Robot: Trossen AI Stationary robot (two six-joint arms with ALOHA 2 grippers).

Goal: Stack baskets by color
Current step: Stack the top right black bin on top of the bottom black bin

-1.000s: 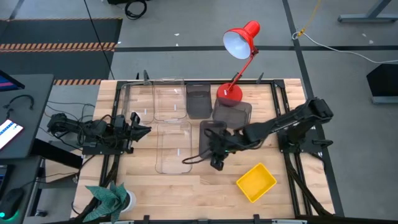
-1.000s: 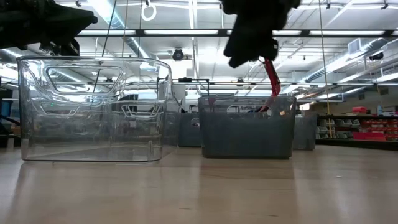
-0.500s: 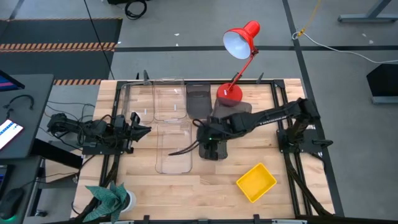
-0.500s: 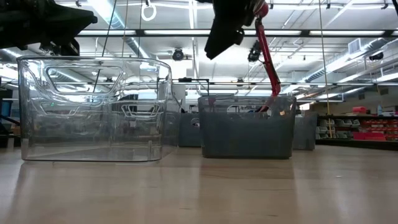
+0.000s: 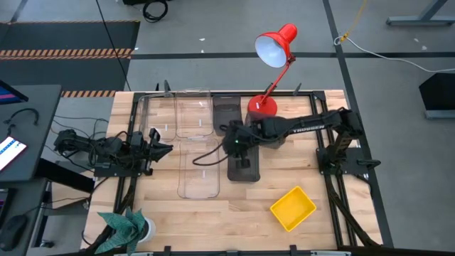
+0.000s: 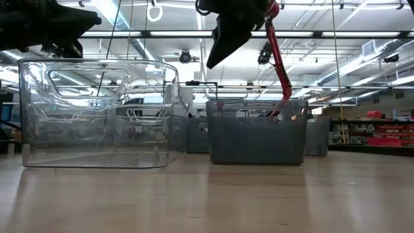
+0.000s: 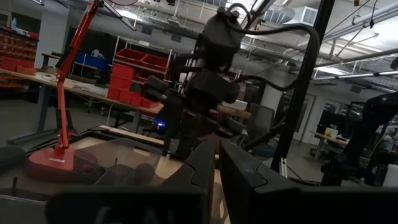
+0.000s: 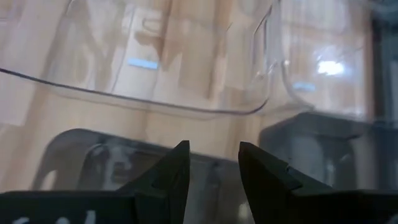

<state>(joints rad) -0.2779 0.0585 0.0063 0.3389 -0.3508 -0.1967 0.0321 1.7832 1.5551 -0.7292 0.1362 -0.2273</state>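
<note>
My right gripper (image 5: 232, 143) hovers open above the table's middle, over the far end of a dark grey basket (image 5: 243, 163) and touching nothing. In the right wrist view its fingers (image 8: 211, 168) stand apart over that grey basket's rim (image 8: 118, 163), with the clear baskets (image 8: 186, 56) ahead. Three clear baskets (image 5: 193, 114) (image 5: 199, 168) rest on their bases at centre left. Another grey basket (image 5: 227, 115) stands at the far side, and a third (image 5: 268, 129) beside the lamp base. A yellow basket (image 5: 292, 208) lies near the front right. My left gripper (image 5: 158, 146) waits shut at the left edge.
A red desk lamp (image 5: 274, 53) stands at the far edge, its base (image 5: 261, 105) by the grey baskets. A green cloth-like object (image 5: 126, 226) sits at the near left corner. Bare wood lies along the near edge between it and the yellow basket.
My right gripper has moved from the near end of the middle grey basket toward the far edge and slightly left, rising and rolling about its own axis. Its fingers stay open. No basket has moved.
</note>
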